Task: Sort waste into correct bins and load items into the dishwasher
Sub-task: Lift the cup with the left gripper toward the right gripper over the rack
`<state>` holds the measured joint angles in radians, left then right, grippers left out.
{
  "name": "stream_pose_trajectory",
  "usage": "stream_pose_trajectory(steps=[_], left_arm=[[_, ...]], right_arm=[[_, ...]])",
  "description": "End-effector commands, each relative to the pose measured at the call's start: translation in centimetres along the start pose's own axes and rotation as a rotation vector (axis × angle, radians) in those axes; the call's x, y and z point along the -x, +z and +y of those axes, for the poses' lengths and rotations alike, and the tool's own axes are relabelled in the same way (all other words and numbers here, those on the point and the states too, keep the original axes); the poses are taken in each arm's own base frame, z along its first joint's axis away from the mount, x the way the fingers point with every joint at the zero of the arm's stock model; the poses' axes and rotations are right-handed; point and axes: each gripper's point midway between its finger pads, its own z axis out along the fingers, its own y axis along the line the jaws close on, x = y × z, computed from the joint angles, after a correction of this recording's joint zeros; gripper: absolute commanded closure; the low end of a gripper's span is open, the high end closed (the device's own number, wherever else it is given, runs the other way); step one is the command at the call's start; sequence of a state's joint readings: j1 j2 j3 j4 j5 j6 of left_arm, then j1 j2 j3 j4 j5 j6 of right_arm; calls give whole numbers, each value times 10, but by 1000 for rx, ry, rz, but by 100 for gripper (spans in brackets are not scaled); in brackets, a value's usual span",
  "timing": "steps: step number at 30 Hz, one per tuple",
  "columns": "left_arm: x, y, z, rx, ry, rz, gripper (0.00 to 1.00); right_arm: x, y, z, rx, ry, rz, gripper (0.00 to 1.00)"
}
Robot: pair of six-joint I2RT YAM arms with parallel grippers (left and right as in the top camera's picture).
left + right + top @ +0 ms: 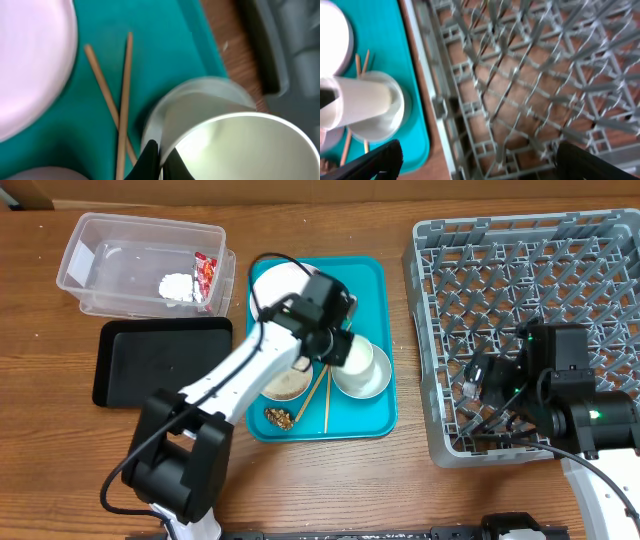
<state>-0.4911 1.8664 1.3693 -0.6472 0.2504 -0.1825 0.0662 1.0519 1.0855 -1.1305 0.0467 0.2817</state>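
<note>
Evidently caught the left gripper (335, 342) clenched on the rim of the white cup (240, 145) — wall pinched between the fingers. Placed the cup at frame centre overhead, just above the small white bowl (368, 375) on the teal serving tray (378, 280), with the wooden chopsticks (124, 100) lying to its left. Read its long axis as tipped well off upright, running left to right in the right wrist view. Judged the grey dish rack (560, 260) to lie rightward, beyond the tray's edge. Found the right gripper (478, 380) released wide over the rack's lower-left corner — nearer, but empty.
</note>
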Motion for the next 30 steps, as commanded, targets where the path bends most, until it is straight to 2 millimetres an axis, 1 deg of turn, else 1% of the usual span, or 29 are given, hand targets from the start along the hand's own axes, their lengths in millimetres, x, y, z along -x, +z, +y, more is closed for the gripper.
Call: stream_pose_trajectory(steps=[1, 2, 3, 4, 5, 6, 8, 9, 11, 13, 14, 17, 20, 22, 26, 30], left_arm=[[57, -75, -22, -249, -44, -182, 96], [64, -88, -22, -306, -69, -204, 96], [68, -95, -22, -348, -93, -211, 96], [71, -104, -24, -412, -119, -214, 96], [72, -111, -28, -491, -138, -208, 96], [72, -118, -33, -570, -146, -198, 96], [68, -129, -44, -709, -138, -168, 96], [65, -134, -49, -765, -131, -154, 96], [60, -142, -60, -872, -98, -130, 96], [57, -146, -67, -941, -76, -113, 96], [56, -146, -69, -954, -70, -108, 96], [54, -148, -76, -992, -51, -98, 96], [54, -155, -87, -1043, -2, -106, 96], [55, -155, -92, -1047, 0, -101, 96], [56, -152, -101, -1046, 15, -96, 96], [57, -149, -110, -1040, 13, -88, 96]], right_arm=[[29, -9, -16, -70, 136, -133, 0], [39, -10, -17, -61, 180, -169, 0], [46, -11, -17, -49, 208, -194, 0], [54, -12, -16, -22, 232, -221, 0], [63, -13, -9, 29, 236, -243, 1], [70, -14, 1, 99, 222, -253, 1], [77, -19, 38, 309, 90, -250, 0], [76, -25, 60, 435, -7, -239, 0], [61, -42, 102, 704, -216, -209, 0], [46, -57, 125, 894, -335, -177, 0], [41, -62, 131, 961, -367, -162, 0], [32, -65, 140, 1064, -388, -118, 0], [33, -56, 140, 1065, -371, -90, 0], [32, -55, 141, 1085, -367, -76, 0], [25, -64, 151, 1185, -420, -70, 0], [23, -65, 159, 1209, -447, -68, 0]])
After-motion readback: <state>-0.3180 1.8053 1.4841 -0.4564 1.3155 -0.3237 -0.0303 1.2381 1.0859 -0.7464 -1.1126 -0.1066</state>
